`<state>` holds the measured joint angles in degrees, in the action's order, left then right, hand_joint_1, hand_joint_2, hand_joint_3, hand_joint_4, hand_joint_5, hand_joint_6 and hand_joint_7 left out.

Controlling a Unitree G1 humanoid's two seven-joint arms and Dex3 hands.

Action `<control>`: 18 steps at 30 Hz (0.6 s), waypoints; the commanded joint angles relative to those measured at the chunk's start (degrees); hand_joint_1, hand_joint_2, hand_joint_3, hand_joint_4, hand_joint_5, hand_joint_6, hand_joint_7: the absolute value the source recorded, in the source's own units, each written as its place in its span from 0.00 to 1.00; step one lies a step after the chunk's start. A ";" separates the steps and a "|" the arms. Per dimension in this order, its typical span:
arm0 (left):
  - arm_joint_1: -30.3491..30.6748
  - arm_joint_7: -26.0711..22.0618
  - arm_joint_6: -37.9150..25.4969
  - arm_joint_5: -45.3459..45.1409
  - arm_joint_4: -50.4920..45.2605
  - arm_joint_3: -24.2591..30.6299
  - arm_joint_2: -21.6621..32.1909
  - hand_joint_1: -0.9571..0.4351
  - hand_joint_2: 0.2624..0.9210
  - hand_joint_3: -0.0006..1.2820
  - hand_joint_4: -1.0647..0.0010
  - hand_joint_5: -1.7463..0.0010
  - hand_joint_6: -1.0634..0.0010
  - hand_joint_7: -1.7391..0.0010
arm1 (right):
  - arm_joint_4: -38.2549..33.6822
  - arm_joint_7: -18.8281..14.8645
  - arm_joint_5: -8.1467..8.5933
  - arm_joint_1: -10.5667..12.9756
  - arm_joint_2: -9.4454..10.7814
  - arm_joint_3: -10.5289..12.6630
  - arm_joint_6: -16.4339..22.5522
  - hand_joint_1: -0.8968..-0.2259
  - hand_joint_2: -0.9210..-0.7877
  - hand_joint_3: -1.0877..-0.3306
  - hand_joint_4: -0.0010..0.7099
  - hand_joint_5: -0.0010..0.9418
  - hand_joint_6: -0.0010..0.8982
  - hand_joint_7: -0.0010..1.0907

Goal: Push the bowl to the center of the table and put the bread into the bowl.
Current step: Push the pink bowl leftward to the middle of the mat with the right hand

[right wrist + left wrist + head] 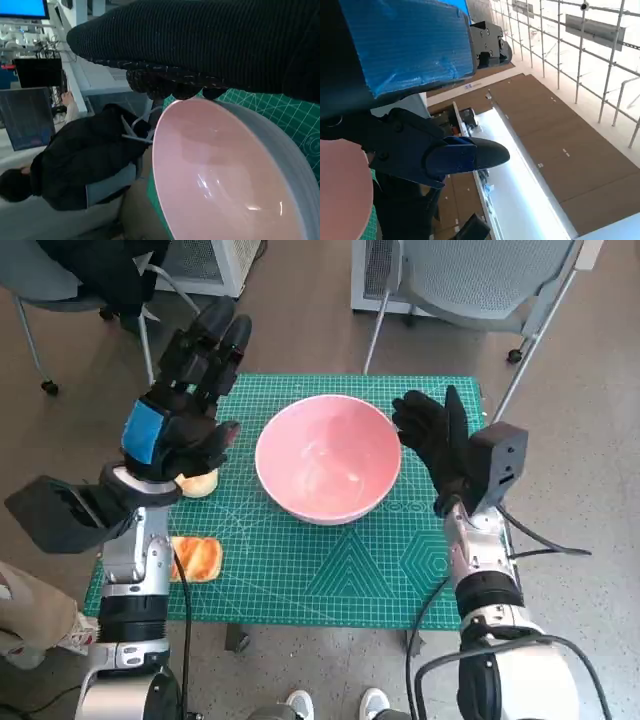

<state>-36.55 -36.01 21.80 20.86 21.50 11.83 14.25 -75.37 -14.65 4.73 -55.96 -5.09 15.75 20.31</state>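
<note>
Resting spot: the wide pink plastic bowl point(328, 457) is sitting near the middle of the green gridded cutting mat point(330, 575) covering the bench, so the push is looking about finished.
Right hand: the black-gloved right hand point(436, 436) is standing at the bowl's right rim, touching it or nearly so; its fingers point(170, 86) are lying over the rim, spread and holding nothing.
Left hand: the blue-taped black left hand point(185, 425) is hovering raised over the mat's left part, fingers point(465, 155) apart, nothing in them.
Bread: a flat toasted slice of bread point(197, 558) is lying at the mat's near-left corner, well apart from the bowl; a paler rounded bread roll point(199, 482) is peeking out just under the left hand.
Risk: the right hand is sitting against the rim, so a further shove could be sliding the bowl past centre or tipping it; the flat slice is lying close to the bench edge, and a clumsy reach could be knocking it off.
Hidden: most of the roll is being covered by the left hand; whether the glove is truly touching the rim is hard to tell; the left wrist view is showing only an edge of the bowl and no bread.
</note>
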 commanded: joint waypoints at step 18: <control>1.21 1.20 -0.02 0.26 -1.99 0.16 0.19 0.22 1.00 0.32 0.99 1.00 1.00 0.79 | 9.88 -8.76 3.74 0.56 -0.10 -0.22 18.81 0.32 0.00 0.30 0.09 0.00 0.07 0.13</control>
<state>-35.92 -35.24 21.74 20.94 20.46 11.88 14.26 -67.91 -19.44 6.64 -57.01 -6.22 15.54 35.43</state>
